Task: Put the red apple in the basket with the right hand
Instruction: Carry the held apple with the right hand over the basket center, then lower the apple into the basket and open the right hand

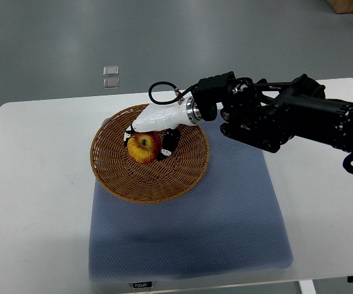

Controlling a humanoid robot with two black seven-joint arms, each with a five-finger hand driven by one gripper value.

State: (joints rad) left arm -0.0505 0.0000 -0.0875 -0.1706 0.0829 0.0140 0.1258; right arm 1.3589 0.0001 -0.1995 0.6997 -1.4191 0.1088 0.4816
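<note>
We have the red apple (141,147) inside the basket (182,177), toward its upper middle, and it looks to be resting on the woven floor (we cannot tell for sure from this steep angle). Our right hand (156,130) is wrapped around it, white palm above, dark fingers (169,144) curled down its side, so the grasp is not let go. We judge the carrying done; what is left is to loosen the fingers and lift away. The basket sits on a blue mat (225,226) on the white table (35,184).
</note>
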